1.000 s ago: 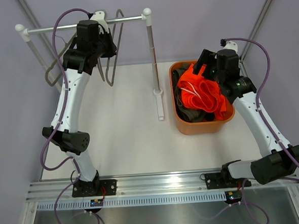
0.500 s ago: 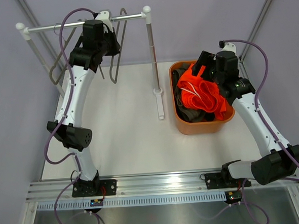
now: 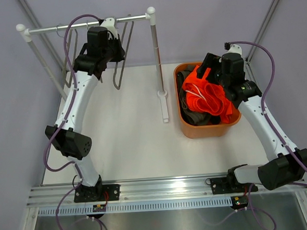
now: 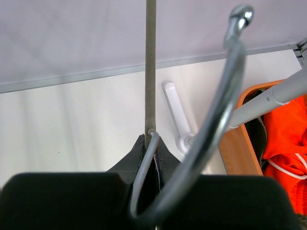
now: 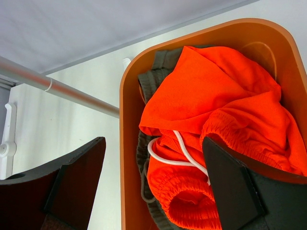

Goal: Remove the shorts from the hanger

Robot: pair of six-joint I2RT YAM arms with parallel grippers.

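Note:
The orange shorts (image 3: pixel 207 96) (image 5: pixel 216 96) lie heaped in the orange basket (image 3: pixel 206 131) on top of the olive-grey shorts (image 3: pixel 187 110) (image 5: pixel 153 72). My right gripper (image 3: pixel 206 64) (image 5: pixel 153 177) hangs open just over the heap, one finger outside the basket's left wall and one over the orange cloth, holding nothing. Up at the rail (image 3: pixel 49 29), my left gripper (image 3: pixel 114 47) (image 4: pixel 151 139) is shut on the thin grey wire of a bare hanger (image 4: pixel 150 72). That hanger's metal hook (image 4: pixel 225 96) curves up in front of the left wrist camera. No cloth hangs on it.
A second bare hanger (image 3: pixel 68 60) dangles from the rail to the left. The rack's right post (image 3: pixel 157 57) (image 4: pixel 268 98) and its white foot (image 3: pixel 164 106) (image 4: pixel 175 110) stand between the hangers and the basket. White tabletop (image 3: pixel 123 137) lies in front.
My left gripper has carried its hanger a little right and down, and the other hanger has swung in from the left. The right arm has stayed still.

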